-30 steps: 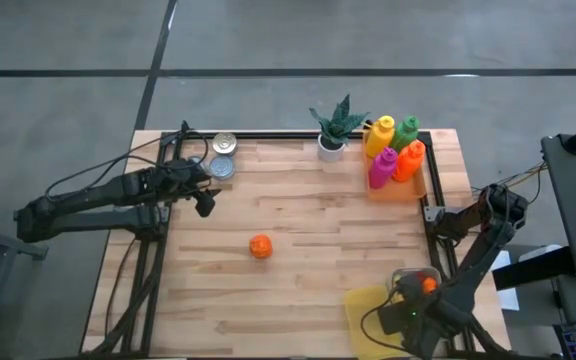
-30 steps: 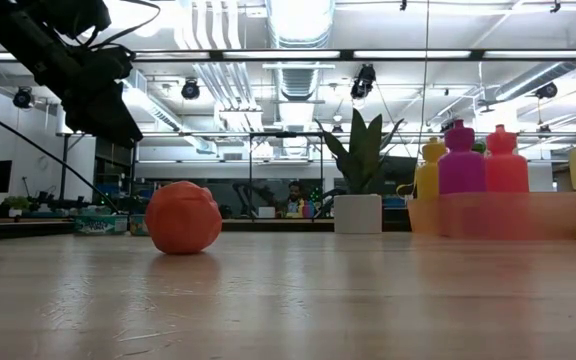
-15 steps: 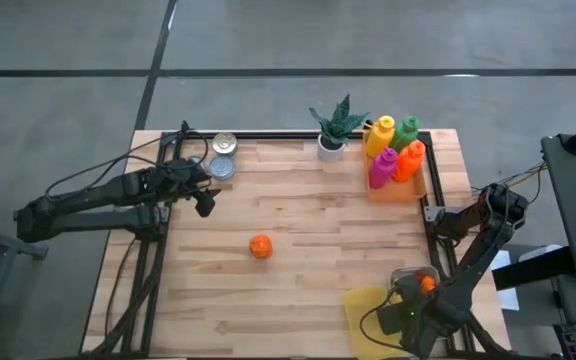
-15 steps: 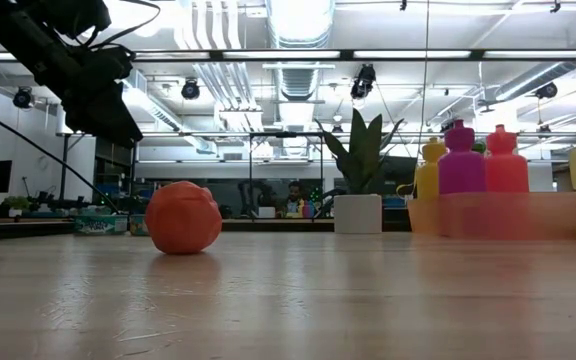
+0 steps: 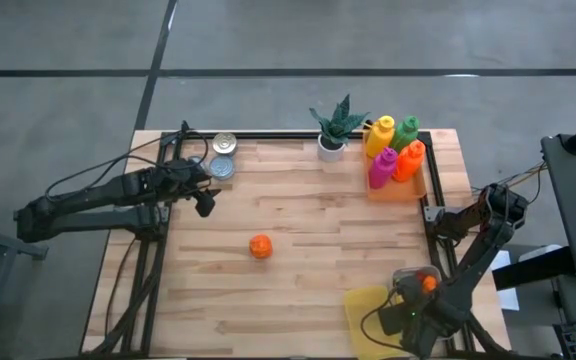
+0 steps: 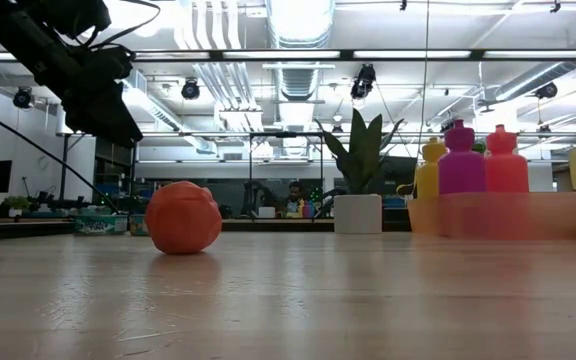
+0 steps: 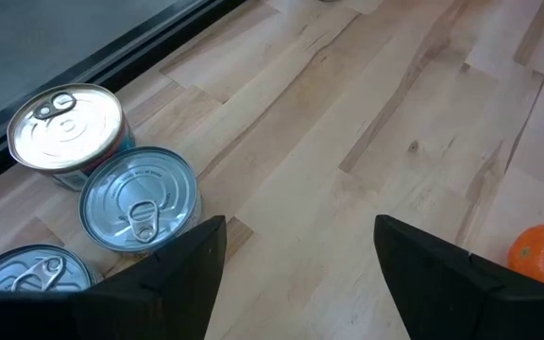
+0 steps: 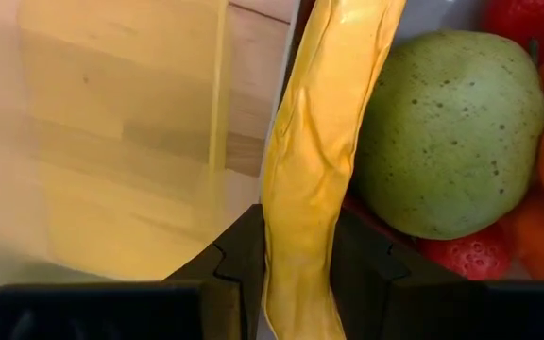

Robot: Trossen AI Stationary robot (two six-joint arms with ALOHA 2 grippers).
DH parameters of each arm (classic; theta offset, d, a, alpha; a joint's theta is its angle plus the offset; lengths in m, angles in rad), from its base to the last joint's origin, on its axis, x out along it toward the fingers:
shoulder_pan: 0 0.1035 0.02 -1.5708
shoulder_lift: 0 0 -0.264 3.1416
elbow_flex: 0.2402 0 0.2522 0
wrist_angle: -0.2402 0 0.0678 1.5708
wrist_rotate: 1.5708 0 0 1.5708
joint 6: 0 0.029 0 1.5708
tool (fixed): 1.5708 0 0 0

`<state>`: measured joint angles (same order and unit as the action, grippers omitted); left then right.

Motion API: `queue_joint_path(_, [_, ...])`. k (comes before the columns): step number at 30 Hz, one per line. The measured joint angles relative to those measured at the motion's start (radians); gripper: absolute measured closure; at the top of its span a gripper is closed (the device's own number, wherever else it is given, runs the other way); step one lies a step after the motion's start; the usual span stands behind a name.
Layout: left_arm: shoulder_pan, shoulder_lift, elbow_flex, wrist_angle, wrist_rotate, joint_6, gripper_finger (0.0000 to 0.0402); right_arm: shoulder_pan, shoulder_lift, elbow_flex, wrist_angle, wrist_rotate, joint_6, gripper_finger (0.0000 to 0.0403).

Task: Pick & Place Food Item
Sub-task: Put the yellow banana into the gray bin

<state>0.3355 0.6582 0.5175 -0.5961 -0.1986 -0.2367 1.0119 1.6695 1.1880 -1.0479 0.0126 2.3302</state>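
Orange round fruit (image 5: 260, 246) sits alone on the wooden tabletop (image 5: 308, 200), about mid-table, slightly toward the left and front edges, nothing touching it. Left gripper (image 5: 205, 196) hovers near the back-left corner beside three silver pull-tab cans (image 7: 141, 197), fingers (image 7: 173, 283) spread apart, holding nothing; the fruit shows ahead of it in the left wrist view. Right gripper (image 8: 298, 274) is at the front-right corner, fingers clenched on a thin yellow wrinkled bag edge (image 8: 319, 142), just beside a green round fruit (image 8: 447, 127) with red and orange pieces around it. Translucent yellow container (image 5: 373, 315) stands at that front-right corner. Green potted plant (image 5: 334, 128) and orange tray of coloured bottles (image 5: 396, 150) sit along the back edge toward the back-right corner.
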Motion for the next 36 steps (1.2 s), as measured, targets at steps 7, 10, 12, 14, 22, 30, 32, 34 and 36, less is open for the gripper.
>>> queue_joint_path(7, [0.000,0.000,0.000,0.000,0.000,0.000,0.0126,0.003,0.000,0.012,-0.004,-0.003,-0.003,0.0312])
queue_joint_path(10, [0.000,0.000,0.000,0.000,0.000,0.000,0.0126,0.003,0.000,0.012,-0.004,-0.002,-0.003,0.0312])
queue_joint_path(12, [0.000,0.000,0.000,0.000,0.000,0.000,0.0126,0.005,0.000,0.011,-0.003,-0.002,-0.003,0.0312])
queue_joint_path(14, [0.000,0.000,0.000,0.000,0.000,0.000,0.0126,0.005,0.000,0.007,-0.003,-0.007,0.000,0.0312])
queue_joint_path(22, [0.000,0.000,0.000,0.000,0.000,0.000,0.0126,0.006,0.000,-0.009,0.002,-0.011,0.007,0.0312])
queue_joint_path(30, [0.000,0.000,0.000,0.000,0.000,0.000,0.0126,0.006,0.000,-0.005,0.001,-0.012,0.015,0.0300])
queue_joint_path(32, [0.000,0.000,0.000,0.000,0.000,0.000,0.0126,0.006,0.000,-0.010,0.002,-0.012,0.024,0.0275])
queue_joint_path(34, [0.000,0.000,0.000,0.000,0.000,0.000,0.0126,0.006,0.001,-0.012,0.002,-0.012,0.023,0.0242])
queue_joint_path(36, [0.000,0.000,0.000,0.000,0.000,0.000,0.0126,0.006,0.001,-0.012,0.004,-0.009,0.019,0.0210])
